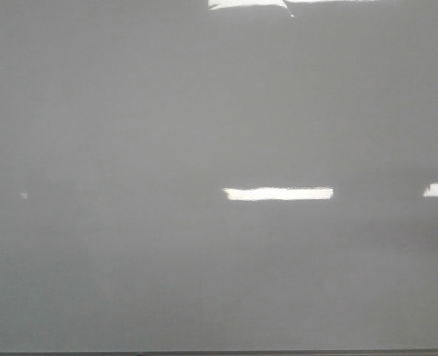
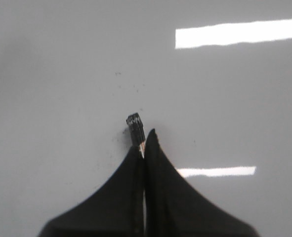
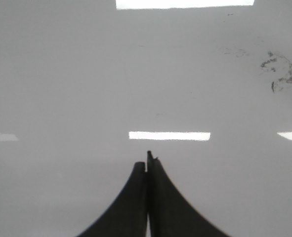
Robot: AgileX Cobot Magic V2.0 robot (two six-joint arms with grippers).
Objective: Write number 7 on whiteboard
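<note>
Board: the whiteboard (image 1: 130,148) fills the front view, bare — no 7 drawn yet.
Marker: a dark marker (image 2: 135,129) sticks out of the left gripper (image 2: 145,143), which is clamped on it.
Risk: the thin pinch may let the marker tilt under pressure — a wavering or skipped stroke.
Pose: both arms look down over the board; the right gripper (image 3: 147,162) is closed, holding nothing visible.
Smudges: old marks (image 3: 281,74) near the right arm.

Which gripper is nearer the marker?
Left. The left gripper is shut on the marker, its end poking past the fingertips; the right gripper is shut, apart over the whiteboard.
</note>
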